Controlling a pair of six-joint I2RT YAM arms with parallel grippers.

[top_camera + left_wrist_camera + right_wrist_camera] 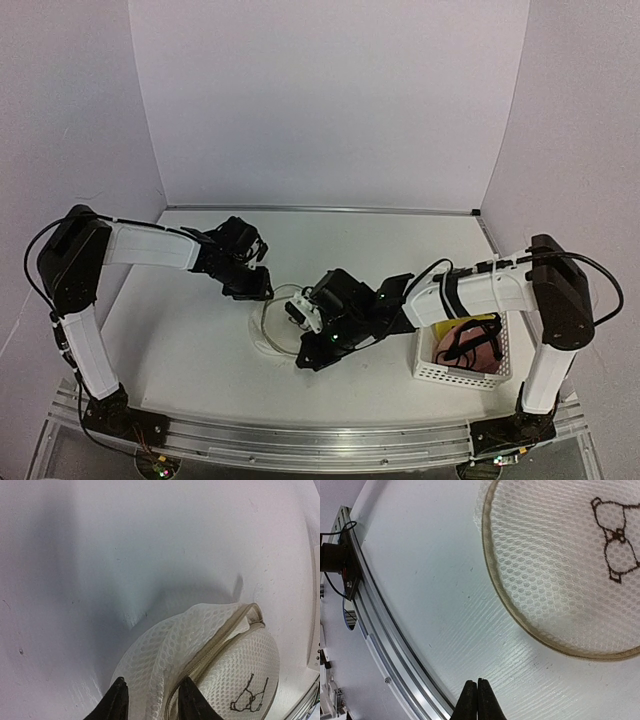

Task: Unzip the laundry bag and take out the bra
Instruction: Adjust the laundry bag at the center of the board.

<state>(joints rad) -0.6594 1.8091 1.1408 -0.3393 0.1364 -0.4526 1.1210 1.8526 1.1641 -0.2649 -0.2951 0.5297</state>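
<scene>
While the white table [190, 345] is lying flat and matte under even light, 3 pale panels [330, 100] are closing it in at the back and at both sides. 1 metal rail [300, 442] is running along its near edge, where 2 arms are bolted.

1 laundry bag [274, 322] is resting on the table a little left of the middle, between the 2 grippers. It is showing as a round white mesh pouch with a stiff tan rim. 1 small black bra outline [249, 696] is sitting on its round face. In the left wrist view, 1 cream zipper [212, 647] is running along the seam between the face and the side wall, and its teeth are looking closed along the stretch in view.

1 white perforated basket [455, 374] is standing at the right, well apart from the bag, beside the right arm's base. Something pink, something yellow and dark cords are showing inside it.

The left gripper [150, 700] is reaching over the bag's far-left edge. Its 2 dark fingers [118, 702] are standing partly apart with a ridge of the mesh side wall between them, just beside the zipper. Whether they are squeezing that mesh I cannot tell.

The right gripper [477, 700] is hanging over bare table near the bag's rim. Its 2 fingers are pressing together, tip to tip, with nothing between them.
</scene>
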